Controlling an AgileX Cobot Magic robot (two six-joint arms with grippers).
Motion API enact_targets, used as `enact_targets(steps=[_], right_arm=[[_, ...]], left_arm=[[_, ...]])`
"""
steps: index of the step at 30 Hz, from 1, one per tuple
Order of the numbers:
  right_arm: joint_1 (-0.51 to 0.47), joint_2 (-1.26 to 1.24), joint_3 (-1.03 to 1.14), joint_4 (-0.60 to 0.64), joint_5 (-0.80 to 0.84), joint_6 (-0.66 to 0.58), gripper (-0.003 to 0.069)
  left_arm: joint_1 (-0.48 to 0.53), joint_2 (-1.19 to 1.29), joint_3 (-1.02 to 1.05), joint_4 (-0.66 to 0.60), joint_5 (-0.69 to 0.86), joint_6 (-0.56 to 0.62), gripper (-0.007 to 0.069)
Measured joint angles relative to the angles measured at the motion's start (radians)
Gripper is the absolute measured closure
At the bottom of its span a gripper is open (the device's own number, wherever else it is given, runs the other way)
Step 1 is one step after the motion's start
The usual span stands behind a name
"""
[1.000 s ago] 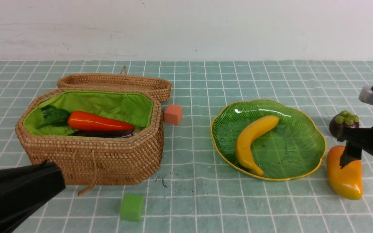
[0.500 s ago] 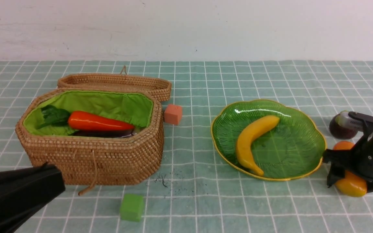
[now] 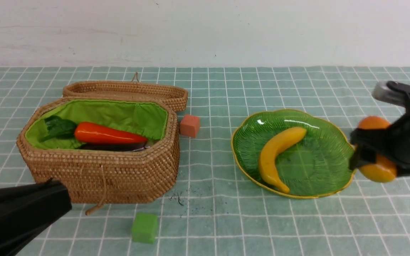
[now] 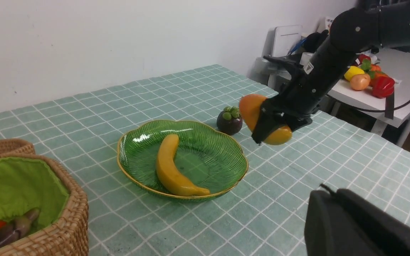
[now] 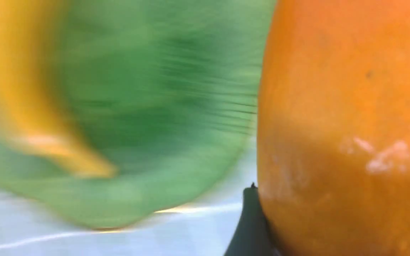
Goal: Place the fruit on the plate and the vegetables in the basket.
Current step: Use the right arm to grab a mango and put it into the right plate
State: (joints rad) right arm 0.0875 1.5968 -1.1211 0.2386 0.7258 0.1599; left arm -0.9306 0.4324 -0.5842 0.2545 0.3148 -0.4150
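My right gripper (image 3: 370, 153) is shut on the orange-yellow mango (image 3: 378, 171) and holds it in the air just right of the green glass plate (image 3: 329, 149). The mango fills the right part of the right wrist view (image 5: 347, 124), with one fingertip (image 5: 249, 220) against it. The banana (image 3: 274, 153) lies on the plate. The mangosteen (image 4: 229, 121) sits on the cloth beyond the plate, hidden in the front view. The basket (image 3: 119, 174) holds the orange-red vegetable (image 3: 109, 135) and the eggplant (image 3: 116, 146); the light-green pod is hidden. My left gripper (image 3: 62, 199) is shut and empty at the near left.
The basket's lid (image 3: 126, 90) lies open behind it. An orange cube (image 3: 190, 125) sits to the right of the basket and a green cube (image 3: 144, 227) in front of it. A side table with other toy produce (image 4: 368, 74) stands beyond the table's right edge.
My right gripper came down over the mango, shut on it and lifted it off the cloth, up and slightly toward the plate. The left arm has not moved.
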Motion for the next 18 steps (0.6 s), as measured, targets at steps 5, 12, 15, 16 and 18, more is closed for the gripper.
enact_targets(steps=[5,12,15,16,18], right_arm=[[0.098,0.106,0.000,0.095,-0.187,-0.063,0.0143],[0.103,0.148,-0.003,0.096,-0.191,-0.076,0.0011],[0.090,0.111,-0.025,0.082,-0.114,-0.076,-0.0019],[0.083,0.094,-0.042,0.073,-0.072,-0.076,-0.0019],[0.049,0.043,-0.088,0.030,0.029,-0.076,-0.0009]], left_arm=[[0.000,0.000,0.000,0.000,-0.005,0.000,0.0610],[0.000,0.000,0.000,0.000,-0.008,0.000,0.0610],[0.000,0.000,0.000,0.000,-0.010,0.000,0.0610],[0.000,0.000,0.000,0.000,-0.012,0.000,0.0610],[0.000,0.000,0.000,0.000,-0.019,0.000,0.0609]])
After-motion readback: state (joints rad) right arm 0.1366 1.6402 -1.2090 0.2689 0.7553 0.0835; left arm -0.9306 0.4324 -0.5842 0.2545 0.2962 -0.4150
